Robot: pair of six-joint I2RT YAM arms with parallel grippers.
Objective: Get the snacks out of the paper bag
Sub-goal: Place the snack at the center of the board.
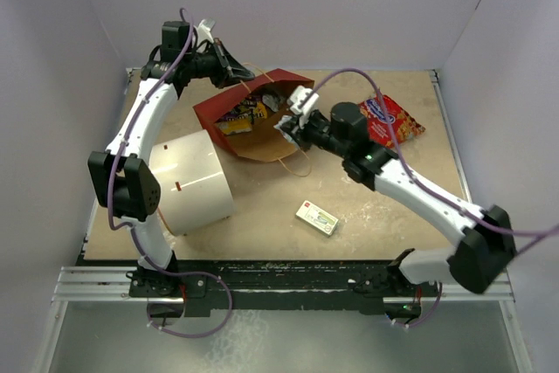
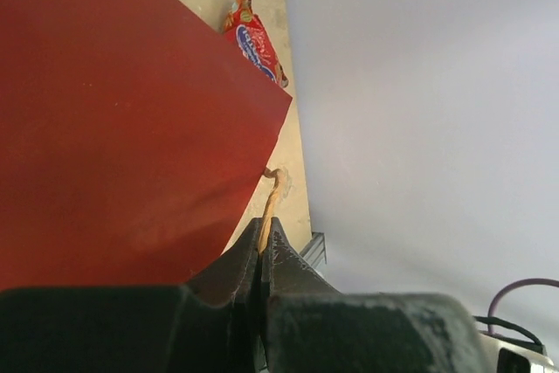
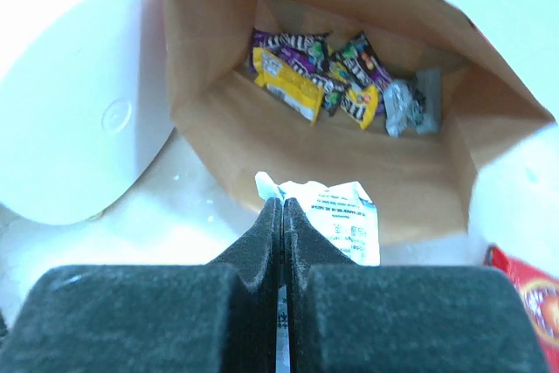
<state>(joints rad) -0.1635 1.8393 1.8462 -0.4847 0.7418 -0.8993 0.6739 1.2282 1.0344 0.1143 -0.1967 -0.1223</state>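
- The paper bag [image 1: 212, 111] lies on its side on the table [image 1: 384, 198], red outside and brown kraft inside, with its open mouth facing the right arm.
- The left gripper [image 2: 265, 235] is at the far edge of the paper bag, its jaws pressed together on the thin twisted handle [image 2: 272, 194].
- The right gripper [image 3: 282, 209] is at the mouth of the paper bag, its jaws closed flat on a pale wrapper [image 3: 348, 216] with small printed text, held over the bag's lower lip.
- Deep inside the paper bag sit the candy packs [image 3: 319, 76]: yellow, purple and brown ones, with a silvery packet at the right end.
- The red cookie bag [image 1: 390, 120] with a blue logo lies flat on the table to the right of the paper bag, apart from it.
- A big white cylinder [image 1: 196, 181] lies on its side just beside the paper bag's left near corner.
- A small white-and-green box [image 1: 317, 217] lies on the near side of the paper bag, well apart from it.
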